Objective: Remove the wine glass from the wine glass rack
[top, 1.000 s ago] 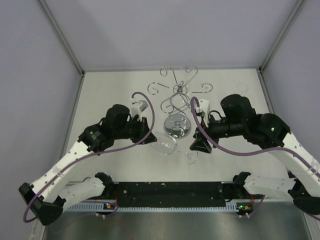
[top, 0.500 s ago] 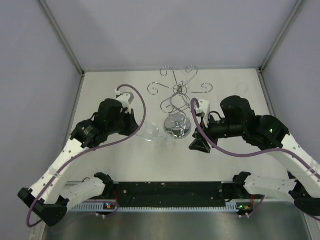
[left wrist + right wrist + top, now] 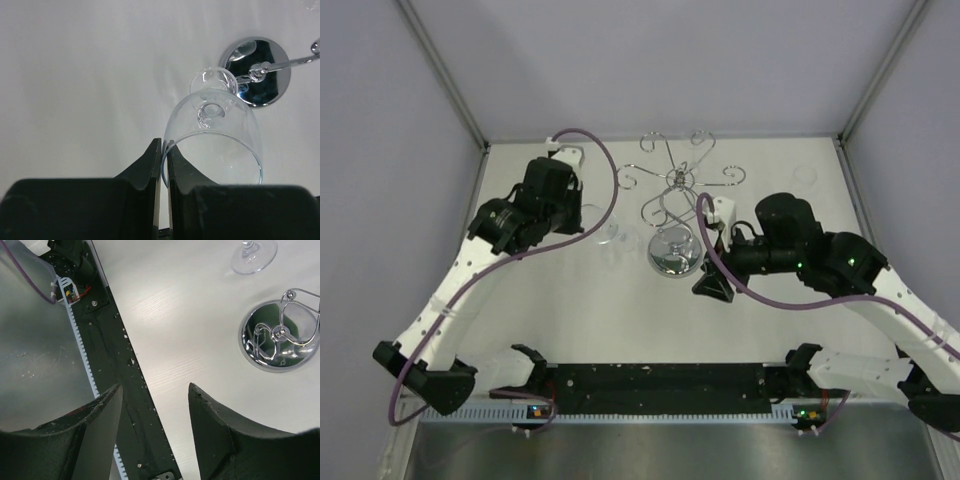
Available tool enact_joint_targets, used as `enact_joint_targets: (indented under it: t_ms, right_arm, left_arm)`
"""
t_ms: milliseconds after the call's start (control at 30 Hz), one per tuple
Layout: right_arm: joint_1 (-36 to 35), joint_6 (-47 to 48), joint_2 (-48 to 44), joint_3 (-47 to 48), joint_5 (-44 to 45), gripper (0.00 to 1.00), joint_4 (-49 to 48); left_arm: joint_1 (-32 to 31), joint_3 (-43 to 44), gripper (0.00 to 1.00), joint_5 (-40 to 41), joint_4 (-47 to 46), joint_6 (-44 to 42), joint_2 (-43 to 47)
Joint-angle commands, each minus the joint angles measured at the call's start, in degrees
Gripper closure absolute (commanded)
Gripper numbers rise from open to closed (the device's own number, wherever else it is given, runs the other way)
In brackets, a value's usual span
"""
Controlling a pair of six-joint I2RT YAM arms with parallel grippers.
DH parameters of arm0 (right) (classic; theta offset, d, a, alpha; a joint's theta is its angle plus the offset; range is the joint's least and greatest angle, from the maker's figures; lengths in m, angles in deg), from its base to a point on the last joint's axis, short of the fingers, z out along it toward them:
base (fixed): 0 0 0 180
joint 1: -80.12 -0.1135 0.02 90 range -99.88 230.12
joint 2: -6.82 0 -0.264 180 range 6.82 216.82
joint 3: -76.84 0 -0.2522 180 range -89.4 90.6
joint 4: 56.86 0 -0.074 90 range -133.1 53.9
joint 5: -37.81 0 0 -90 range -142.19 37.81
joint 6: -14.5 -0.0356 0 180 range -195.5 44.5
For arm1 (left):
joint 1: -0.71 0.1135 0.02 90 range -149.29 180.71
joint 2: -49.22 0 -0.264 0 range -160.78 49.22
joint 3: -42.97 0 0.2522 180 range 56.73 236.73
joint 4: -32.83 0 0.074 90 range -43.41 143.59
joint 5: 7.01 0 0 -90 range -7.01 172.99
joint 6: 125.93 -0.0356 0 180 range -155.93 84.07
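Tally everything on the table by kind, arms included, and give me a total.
Wine glass: 1
Wine glass rack: 1
Robot arms: 2, left arm and right arm
Total: 4
Not counted: faint ring near the far right corner, too unclear to name.

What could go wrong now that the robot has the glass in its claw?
The left gripper pinches the wine glass only by its thin rim, so it might slip, tip or crack. Its foot also hangs close to the shiny base of the rack; a swing could knock them together.
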Motion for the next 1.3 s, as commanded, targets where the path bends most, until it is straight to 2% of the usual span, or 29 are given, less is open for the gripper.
enact_joint_targets:
  t_ms: [0,233,500,833,1267]
  right_arm:
    - [-0.41,-0.77,-1.29,-0.31,1.94,0.45,-2.87]
    - [-0.32,-2.71,-1.90,-0.93,1.68,0.44,-3.23]
    - [-0.41,-3.41,-2.96,-2.51,0.53,0.45,-3.66]
    - [-0.32,-3.59,-3.58,-4.18,0.53,0.45,-4.10]
    - [-0.32,-3.85,-3.05,-4.80,0.44,0.44,-4.19]
  left_arm:
    - [1.34,6.15,1.00,5.76,-0.94,-2.89,-3.72]
    - [3.62,17.66,1.00,4.27,2.66,-6.14,-14.52]
    - [6.17,29.80,1.00,-0.91,7.49,-8.17,-27.71]
    - [7.85,36.75,1.00,-1.71,8.90,-8.87,-35.63]
    - [7.85,38.42,1.00,1.28,9.34,-9.75,-41.52]
